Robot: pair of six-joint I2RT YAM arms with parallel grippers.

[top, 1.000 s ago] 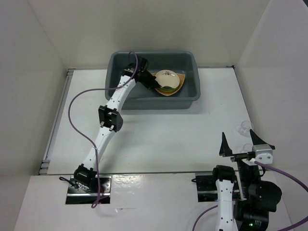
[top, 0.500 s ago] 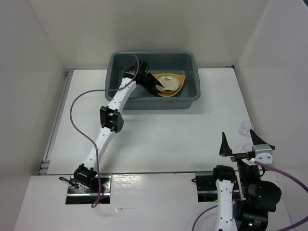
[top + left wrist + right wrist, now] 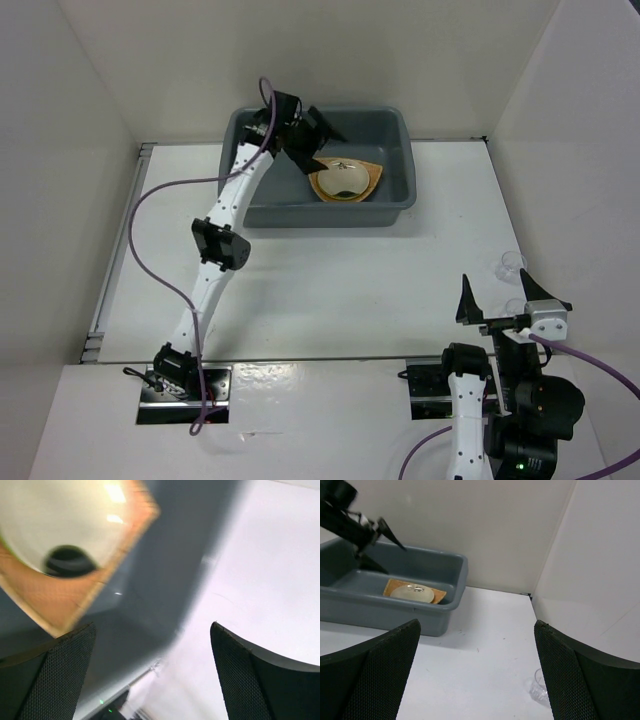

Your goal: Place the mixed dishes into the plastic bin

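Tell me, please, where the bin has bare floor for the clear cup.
Bare floor lies between the basket tray and the right wall of the bin, and along its far wall. The middle is crowded: tray, cream plate, and the open left gripper above.

The view is blurred. A shiny cream plate (image 3: pixel 60 520) fills the upper left, lying on a woven tan tray (image 3: pixel 55 602) whose corner juts out past it. Both sit inside a grey bin (image 3: pixel 165 575). A white table (image 3: pixel 270 555) takes up the right side. The left gripper (image 3: pixel 152 630) shows its two dark fingers (image 3: pixel 65 670) at the bottom corners, spread wide with nothing between them.
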